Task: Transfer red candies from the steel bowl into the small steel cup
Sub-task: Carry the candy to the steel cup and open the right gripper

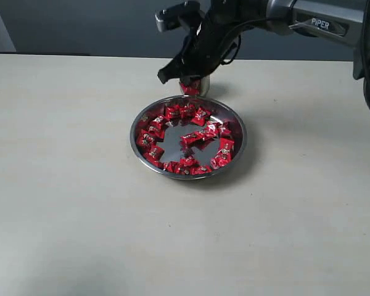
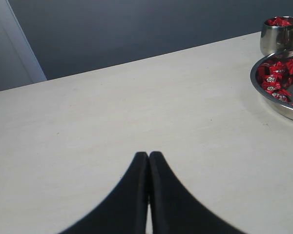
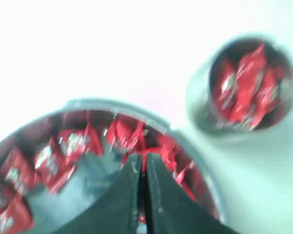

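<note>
The steel bowl (image 1: pixel 234 121) sits mid-table with several red candies (image 1: pixel 172 113) ringed round its inside; its bare centre shows. Just behind it stands the small steel cup (image 1: pixel 201 87), filled with red candies (image 3: pixel 246 80). My right gripper (image 1: pixel 172 73) hangs over the bowl's far rim (image 3: pixel 112 108), beside the cup (image 3: pixel 200 107). Its jaws are pressed together with a sliver of red wrapper between them, and this view is blurred. My left gripper (image 2: pixel 148 155) is shut and empty over bare table, with the bowl (image 2: pixel 263 92) and cup (image 2: pixel 273 41) well off to one side.
The pale tabletop (image 1: pixel 68 185) stretches wide around the bowl. A dark wall (image 1: pixel 80 24) runs behind the table's far edge. The right arm (image 1: pixel 320 21) reaches in from the upper right of the exterior view.
</note>
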Controlling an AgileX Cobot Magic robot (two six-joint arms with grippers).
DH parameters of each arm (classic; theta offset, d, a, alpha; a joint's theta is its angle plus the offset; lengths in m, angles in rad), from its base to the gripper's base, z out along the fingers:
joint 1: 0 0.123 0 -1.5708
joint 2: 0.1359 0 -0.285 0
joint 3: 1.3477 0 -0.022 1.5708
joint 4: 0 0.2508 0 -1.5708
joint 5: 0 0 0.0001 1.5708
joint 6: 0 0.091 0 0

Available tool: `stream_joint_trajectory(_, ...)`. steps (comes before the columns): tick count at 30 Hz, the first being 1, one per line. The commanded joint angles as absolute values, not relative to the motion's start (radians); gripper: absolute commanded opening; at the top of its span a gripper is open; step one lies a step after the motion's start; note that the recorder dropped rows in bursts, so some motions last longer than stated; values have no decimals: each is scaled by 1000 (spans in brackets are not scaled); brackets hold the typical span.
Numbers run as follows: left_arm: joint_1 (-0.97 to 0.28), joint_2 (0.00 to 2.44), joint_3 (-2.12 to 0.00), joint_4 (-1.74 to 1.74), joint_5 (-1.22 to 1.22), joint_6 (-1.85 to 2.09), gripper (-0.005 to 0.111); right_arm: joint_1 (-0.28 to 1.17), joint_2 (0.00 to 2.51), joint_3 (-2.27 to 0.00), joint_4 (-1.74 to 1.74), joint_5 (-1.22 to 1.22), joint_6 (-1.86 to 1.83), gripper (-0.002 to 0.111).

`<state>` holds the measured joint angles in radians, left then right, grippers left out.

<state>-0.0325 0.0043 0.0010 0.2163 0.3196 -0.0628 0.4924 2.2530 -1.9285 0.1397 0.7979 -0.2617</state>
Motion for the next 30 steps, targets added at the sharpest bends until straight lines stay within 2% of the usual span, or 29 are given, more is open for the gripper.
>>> stream_joint_trajectory(1, -33, 0, 0, 214, 313, -68, 0, 488, 2250, -1930, 107, 496, -242, 3)
stream_joint_trajectory(7, -33, 0, 0, 214, 313, -68, 0, 465, 2293, -1930, 105, 373, -230, 3)
stream_joint_trajectory(14, -33, 0, 0, 214, 313, -68, 0, 409, 2326, -1930, 138, 369, -197, 3)
stream_joint_trajectory(30, -33, 0, 0, 214, 313, -68, 0, 407, 2367, -1930, 141, 348, -197, 3)
